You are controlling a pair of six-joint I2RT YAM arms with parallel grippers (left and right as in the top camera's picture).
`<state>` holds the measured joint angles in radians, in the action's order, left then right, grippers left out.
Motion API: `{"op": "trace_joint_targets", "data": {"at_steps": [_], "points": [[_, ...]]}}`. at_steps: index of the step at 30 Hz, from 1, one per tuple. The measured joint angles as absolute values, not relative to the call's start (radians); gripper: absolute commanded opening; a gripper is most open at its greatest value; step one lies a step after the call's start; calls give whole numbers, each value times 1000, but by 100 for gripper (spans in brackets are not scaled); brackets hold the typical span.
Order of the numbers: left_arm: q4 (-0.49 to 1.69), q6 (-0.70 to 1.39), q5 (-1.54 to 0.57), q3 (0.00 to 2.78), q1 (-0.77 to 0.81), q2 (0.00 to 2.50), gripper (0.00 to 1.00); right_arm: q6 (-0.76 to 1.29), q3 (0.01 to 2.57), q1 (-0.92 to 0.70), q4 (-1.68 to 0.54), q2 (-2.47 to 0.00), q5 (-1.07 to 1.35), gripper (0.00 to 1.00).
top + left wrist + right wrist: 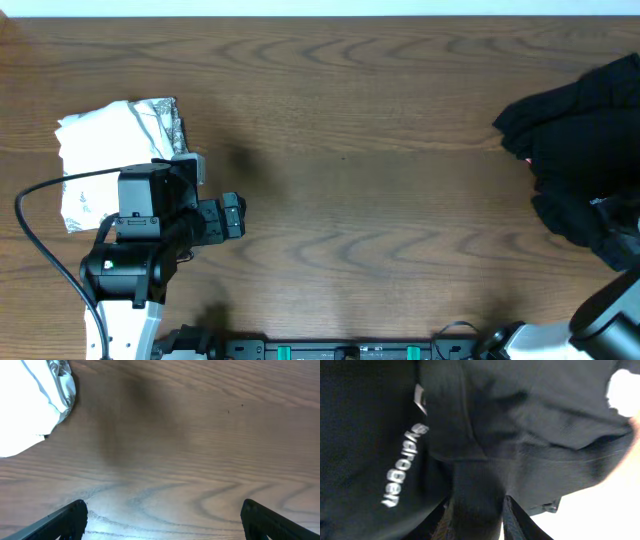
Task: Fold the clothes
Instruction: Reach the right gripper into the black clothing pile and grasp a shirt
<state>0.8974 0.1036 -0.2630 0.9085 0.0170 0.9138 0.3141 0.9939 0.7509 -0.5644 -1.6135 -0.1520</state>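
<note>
The clothes lie in two places. A heap of black shirts (585, 150) sits at the table's right edge, with a sliver of pink (526, 158) at its left side. A folded white, grey-printed piece (115, 150) lies at the far left. In the right wrist view, my right gripper (477, 520) is part open, right up against a bunched fold of a black shirt (520, 420) that carries white lettering (400, 465). In the overhead view its fingers are hidden by the heap. My left gripper (232, 215) hangs open over bare wood (162, 510), just right of the white piece (25, 405), touching nothing.
The brown wooden table (360, 150) stretches between the two piles. The left arm's body (135, 250) and its black cable (30, 230) stand at the front left. The right arm (610, 310) comes in from the front right corner.
</note>
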Motion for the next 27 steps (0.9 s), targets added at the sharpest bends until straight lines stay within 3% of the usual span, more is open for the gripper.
{"op": "trace_joint_targets", "data": {"at_steps": [4, 11, 19, 22, 23, 25, 27], "points": [[897, 104, -263, 908, 17, 914, 98, 314, 994, 751, -570, -1582, -149, 28], [897, 104, -263, 908, 17, 914, 98, 315, 994, 751, -579, -1583, -147, 42], [897, 104, -263, 908, 17, 914, 98, 314, 994, 751, -579, -1642, -146, 45], [897, 104, -263, 908, 17, 914, 98, 313, 994, 751, -579, -1664, -146, 38], [897, 104, -263, 908, 17, 914, 98, 311, 994, 751, -579, -1667, -146, 32], [897, 104, -263, 908, 17, 914, 98, 307, 994, 751, -579, -1668, -146, 6], [897, 104, -263, 908, 17, 914, 98, 310, 994, 751, -579, -1668, -146, 1]]}}
